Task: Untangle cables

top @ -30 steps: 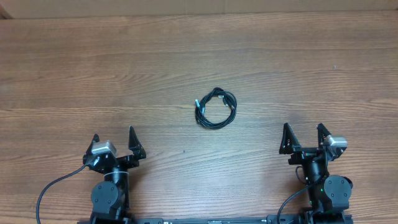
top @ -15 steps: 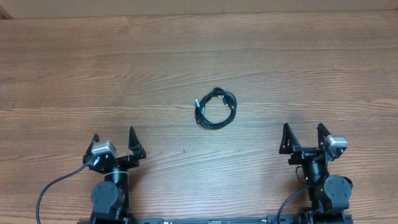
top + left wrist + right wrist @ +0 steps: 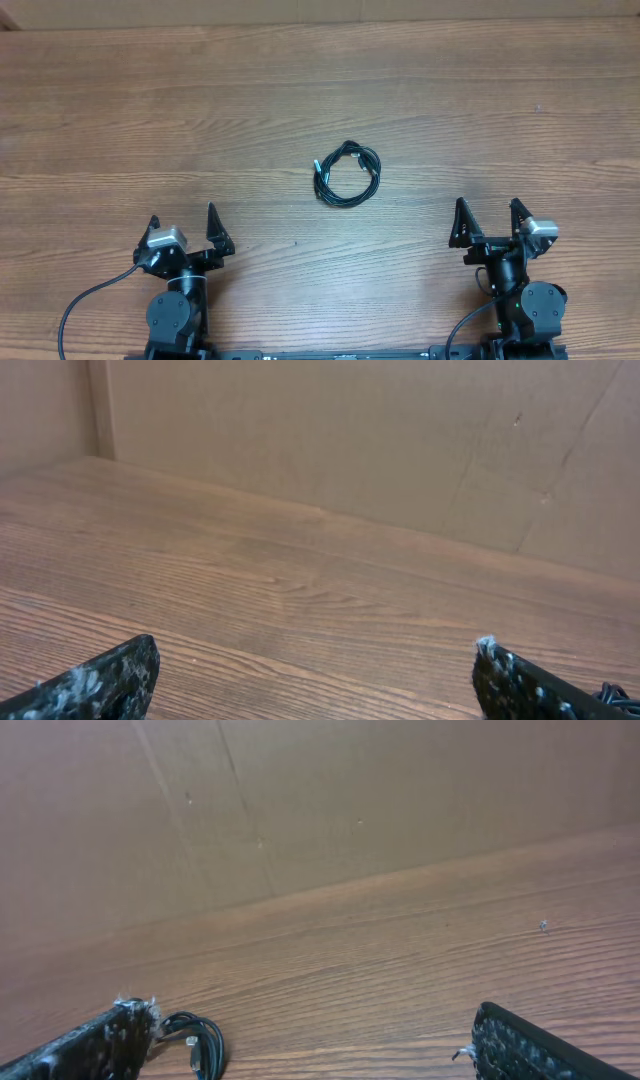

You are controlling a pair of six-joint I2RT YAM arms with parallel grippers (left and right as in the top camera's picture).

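Observation:
The cables [image 3: 346, 173] lie bunched as one small black coil with silvery plug tips on the wooden table, near the middle. My left gripper [image 3: 183, 228] is open and empty at the front left, well apart from the coil. My right gripper [image 3: 487, 219] is open and empty at the front right, also apart from it. In the right wrist view the coil [image 3: 196, 1042] shows just beside the left fingertip, between the open fingers [image 3: 310, 1040]. In the left wrist view the open fingers [image 3: 316, 665] frame bare wood, and a sliver of cable [image 3: 607, 693] shows at the far right edge.
A brown cardboard wall [image 3: 300, 12] runs along the table's far edge; it also shows in the left wrist view [image 3: 350, 440] and the right wrist view [image 3: 300, 810]. Thick black arm wires [image 3: 80, 300] trail at the front by both arm bases.

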